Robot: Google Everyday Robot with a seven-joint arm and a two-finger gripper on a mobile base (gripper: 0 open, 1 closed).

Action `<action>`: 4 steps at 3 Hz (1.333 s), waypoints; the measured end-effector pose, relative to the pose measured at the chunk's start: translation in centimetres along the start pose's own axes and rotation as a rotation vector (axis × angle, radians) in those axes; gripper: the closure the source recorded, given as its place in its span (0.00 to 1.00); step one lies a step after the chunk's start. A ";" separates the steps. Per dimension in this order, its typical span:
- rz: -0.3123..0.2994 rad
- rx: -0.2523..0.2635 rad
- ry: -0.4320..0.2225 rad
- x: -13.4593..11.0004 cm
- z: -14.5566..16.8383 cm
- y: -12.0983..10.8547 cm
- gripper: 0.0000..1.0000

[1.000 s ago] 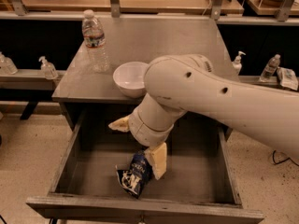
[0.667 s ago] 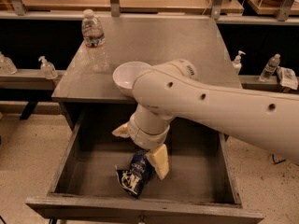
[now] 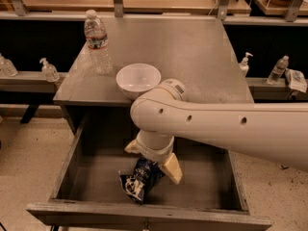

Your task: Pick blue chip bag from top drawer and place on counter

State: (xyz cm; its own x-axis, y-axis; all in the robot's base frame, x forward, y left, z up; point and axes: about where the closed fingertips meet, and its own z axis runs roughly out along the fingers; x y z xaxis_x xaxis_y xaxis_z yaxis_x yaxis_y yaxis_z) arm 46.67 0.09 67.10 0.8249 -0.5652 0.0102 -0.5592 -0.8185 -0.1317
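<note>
- At the far left, a pump bottle (image 3: 48, 70) stood on the low shelf beside the counter (image 3: 192, 52) and took no part in the job.
- A water bottle (image 3: 97, 41) stood upright near the counter's left side. A white bowl (image 3: 138, 79) sat just to its right, close to the front edge. Neither had shifted over the last second.
- Below them the drawer (image 3: 67, 165) was pulled out. The blue chip bag (image 3: 137, 183) lay crumpled on its floor, left of centre and near the front wall, in the same spot as a second before.
- The gripper (image 3: 152, 162) had sunk lower into the drawer over that second and sat right over the bag's upper end. Its tan fingers (image 3: 172, 168) were spread apart, one on each side of the bag and not clamped on it. Whether they already touched the bag could not be told.
- That drop probably meant the reach was done and the squeeze came next. Lifting the bag out and setting it on the counter had not yet begun.
- To the right, the thick white arm (image 3: 231, 129) ran out of view, hiding part of the counter's front edge.
- The bare counter right of the bowl looked the easiest place for the bag.
</note>
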 end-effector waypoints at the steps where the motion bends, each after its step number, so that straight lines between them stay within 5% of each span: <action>1: -0.055 -0.027 0.001 0.2 2.8 0.4 0.16; 2: -0.064 -0.055 -0.018 0.2 4.8 0.7 0.39; 4: 0.029 0.125 -0.279 0.0 6.0 0.2 0.93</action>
State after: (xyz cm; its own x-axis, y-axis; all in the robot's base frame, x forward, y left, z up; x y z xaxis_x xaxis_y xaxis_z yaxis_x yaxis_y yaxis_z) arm 47.10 0.52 61.10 0.8095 -0.5238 -0.2652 -0.5823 -0.7740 -0.2486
